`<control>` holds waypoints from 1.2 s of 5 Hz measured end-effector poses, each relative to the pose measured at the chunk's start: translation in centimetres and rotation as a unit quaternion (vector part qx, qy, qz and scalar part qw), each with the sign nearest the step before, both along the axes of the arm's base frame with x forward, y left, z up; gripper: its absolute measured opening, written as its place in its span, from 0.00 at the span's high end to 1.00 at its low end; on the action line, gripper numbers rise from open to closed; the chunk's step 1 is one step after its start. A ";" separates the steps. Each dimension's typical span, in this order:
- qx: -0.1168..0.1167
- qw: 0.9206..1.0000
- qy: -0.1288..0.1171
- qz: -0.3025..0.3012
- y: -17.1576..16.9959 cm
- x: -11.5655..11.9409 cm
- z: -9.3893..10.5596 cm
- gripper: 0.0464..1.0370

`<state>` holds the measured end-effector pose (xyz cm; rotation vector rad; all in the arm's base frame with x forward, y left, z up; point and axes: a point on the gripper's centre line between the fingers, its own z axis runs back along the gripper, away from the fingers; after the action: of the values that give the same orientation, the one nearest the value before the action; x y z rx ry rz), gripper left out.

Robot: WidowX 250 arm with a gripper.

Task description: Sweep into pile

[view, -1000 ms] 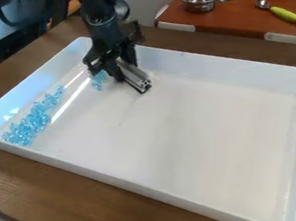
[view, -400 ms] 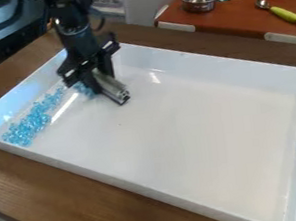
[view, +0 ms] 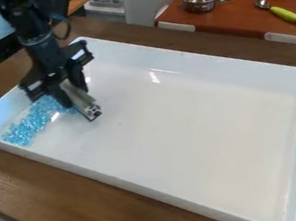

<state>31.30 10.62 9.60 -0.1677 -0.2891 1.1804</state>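
- Claw [view: 69, 89] clamped on metal bar [view: 85, 105], near the tray's [view: 180, 129] left edge.
- Bar has moved toward the near-left corner; straggler clump now meets main beads [view: 30, 126].
- Beads line left edge: nearly one pile, probably needs tightening.

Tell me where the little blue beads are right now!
In the camera view, the blue beads are at the left end of the white tray, right beside the tool and its metal bar.
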 end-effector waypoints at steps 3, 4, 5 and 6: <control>-0.034 0.997 -0.026 -0.060 -3.3 -0.8 1.5 0.67; -0.045 0.987 -0.057 -0.146 -6.7 1.4 3.4 0.67; -0.044 0.986 -0.031 -0.159 -6.8 2.1 2.1 0.67; -0.038 0.983 -0.004 -0.179 -6.3 1.5 1.2 0.67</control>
<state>32.76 4.32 10.77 -0.2792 -0.2109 0.8341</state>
